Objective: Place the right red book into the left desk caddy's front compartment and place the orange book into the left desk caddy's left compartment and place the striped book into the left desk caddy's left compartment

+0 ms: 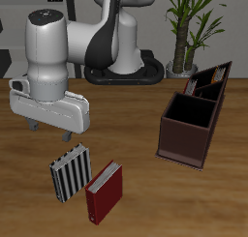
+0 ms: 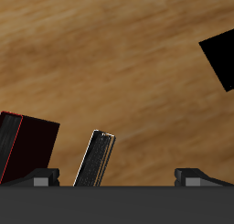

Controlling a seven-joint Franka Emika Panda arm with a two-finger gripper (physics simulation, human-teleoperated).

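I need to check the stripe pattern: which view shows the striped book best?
The exterior view: the black-and-white striped book stands upright with its whole cover showing, beside a red hardcover book. The wrist view shows only a narrow, dark sliver of it, seen nearly edge-on.

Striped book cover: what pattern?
Black-and-white vertical stripes on the striped book; clearest in the exterior view.
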